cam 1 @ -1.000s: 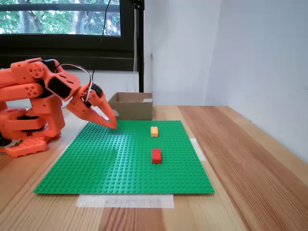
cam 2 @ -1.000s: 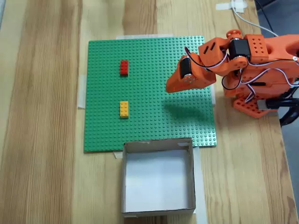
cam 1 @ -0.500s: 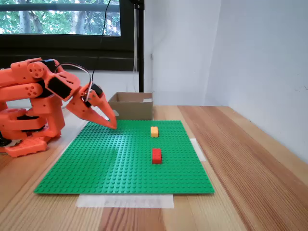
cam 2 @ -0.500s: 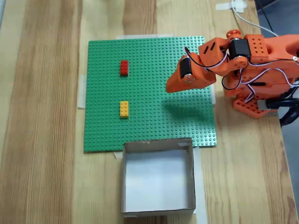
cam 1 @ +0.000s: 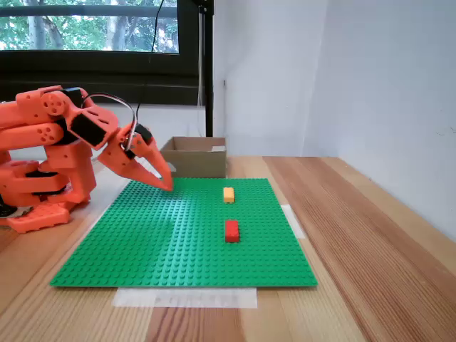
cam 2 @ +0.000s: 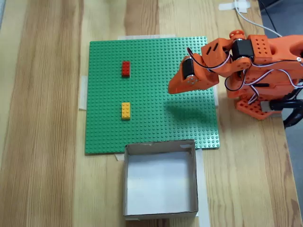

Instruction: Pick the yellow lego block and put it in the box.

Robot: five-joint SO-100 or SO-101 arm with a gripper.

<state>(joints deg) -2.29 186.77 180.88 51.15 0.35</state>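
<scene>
No writing to read anywhere here: the box [cam 2: 161, 177] shows a plain pale inside and bare brown walls, with no print that can be made out. The green baseplate [cam 1: 185, 235] carries only studs, and the yellow lego block [cam 2: 125, 110] and red brick [cam 2: 125, 68] on it bear no legible mark. The orange arm [cam 2: 246, 61] beside the baseplate shows no readable brand or number either.

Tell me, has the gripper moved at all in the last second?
No. In both fixed views the gripper hangs at the same spot over the green baseplate, no nearer the yellow lego block.
</scene>
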